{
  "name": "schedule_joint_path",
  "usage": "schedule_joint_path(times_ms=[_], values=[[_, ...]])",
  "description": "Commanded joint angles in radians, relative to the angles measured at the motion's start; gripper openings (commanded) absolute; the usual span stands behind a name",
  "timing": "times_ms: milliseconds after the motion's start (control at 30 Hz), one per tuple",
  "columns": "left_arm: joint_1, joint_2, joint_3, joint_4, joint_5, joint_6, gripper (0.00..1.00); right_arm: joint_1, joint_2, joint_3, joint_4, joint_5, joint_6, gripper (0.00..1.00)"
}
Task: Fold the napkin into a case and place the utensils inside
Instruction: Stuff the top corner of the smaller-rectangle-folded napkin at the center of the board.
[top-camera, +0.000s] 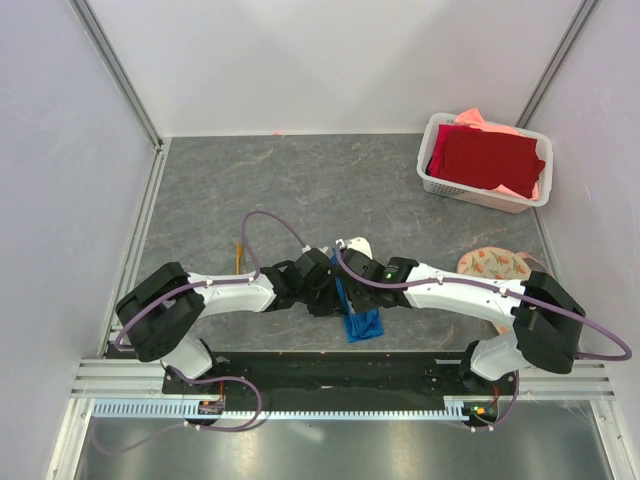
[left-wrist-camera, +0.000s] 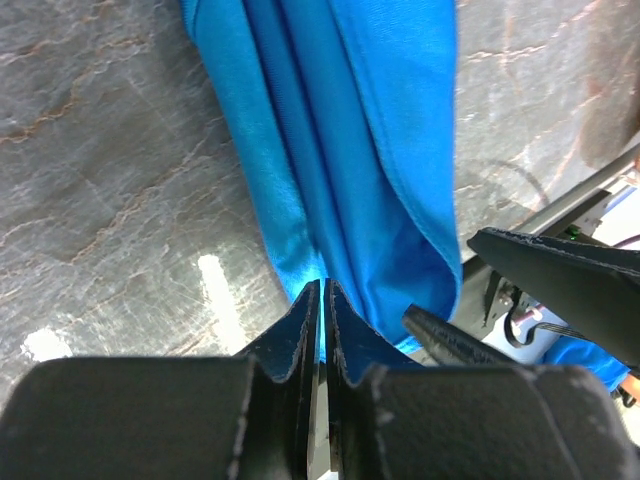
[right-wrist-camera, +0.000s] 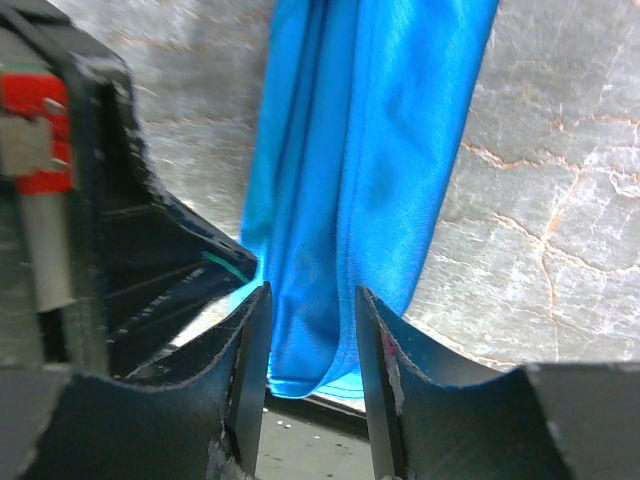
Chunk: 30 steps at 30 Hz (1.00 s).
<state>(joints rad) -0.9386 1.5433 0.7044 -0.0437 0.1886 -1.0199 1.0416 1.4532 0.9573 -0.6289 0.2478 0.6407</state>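
The bright blue napkin (top-camera: 362, 322) lies in long folds beneath my two grippers near the table's front middle. My left gripper (left-wrist-camera: 322, 290) is shut on a thin edge of the napkin (left-wrist-camera: 340, 130); in the top view it (top-camera: 328, 292) sits just left of the cloth. My right gripper (right-wrist-camera: 312, 295) is open, with the napkin's (right-wrist-camera: 370, 150) near end between its jaws, unclamped. In the top view it (top-camera: 346, 272) meets the left one. A thin orange stick, one of the utensils (top-camera: 238, 256), lies on the table to the left.
A white basket (top-camera: 432, 182) at the back right holds a dark red cloth (top-camera: 490, 158) over a salmon-pink one. A round floral mat (top-camera: 492, 263) lies under the right arm. A small white part of the right gripper shows behind its jaws. A metal rail (top-camera: 330, 385) runs along the near edge.
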Motion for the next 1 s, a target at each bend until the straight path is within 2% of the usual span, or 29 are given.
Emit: schedule_joint_path(times_ms=[0,200,533,700,967], values=[[-0.003,0.024,0.021,0.041,0.020,0.021,0.10,0.000,-0.001,-0.028,-0.003,0.028,-0.007,0.46],[-0.002,0.035,0.012,0.056,0.023,0.015,0.09,0.000,0.006,-0.066,0.024,0.024,-0.003,0.38],[-0.005,0.051,0.001,0.087,0.032,0.003,0.09,0.003,0.056,-0.031,0.063,0.021,0.001,0.13],[-0.012,0.072,-0.009,0.110,0.035,-0.008,0.09,0.002,0.070,-0.019,0.106,-0.028,0.033,0.08],[-0.020,0.078,-0.034,0.131,0.032,-0.022,0.07,0.001,0.079,-0.043,0.147,-0.030,0.080,0.06]])
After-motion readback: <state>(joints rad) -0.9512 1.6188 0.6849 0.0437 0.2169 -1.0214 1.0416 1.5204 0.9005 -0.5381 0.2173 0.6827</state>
